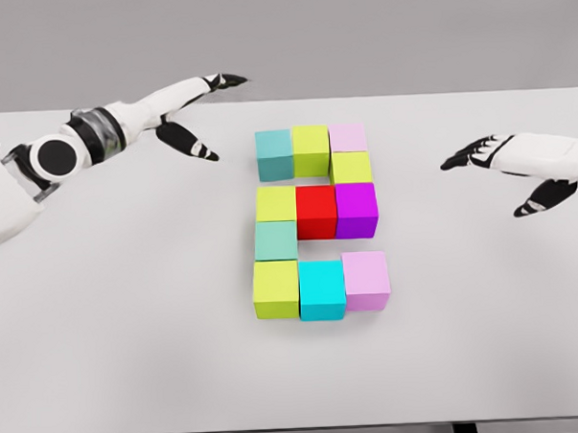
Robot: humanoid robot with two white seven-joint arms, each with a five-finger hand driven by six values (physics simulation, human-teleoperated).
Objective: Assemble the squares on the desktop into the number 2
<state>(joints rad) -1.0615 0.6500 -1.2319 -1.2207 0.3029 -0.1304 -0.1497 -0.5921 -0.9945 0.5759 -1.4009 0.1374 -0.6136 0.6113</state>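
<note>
Head view: eleven blocks point(317, 221) mid-table point(103, 359) already form a 2, bottom-right pink block point(367, 280) slightly askew; left hand point(196, 110) and right hand point(498, 164) both released, clear of it.

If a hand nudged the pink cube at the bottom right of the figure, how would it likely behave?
The pink cube looks rigid and flat-faced, so it would probably slide rather than roll or tip. Pushed leftward, it would likely shove the touching cyan cube. Its smooth faces may be somewhat slippery.
</note>
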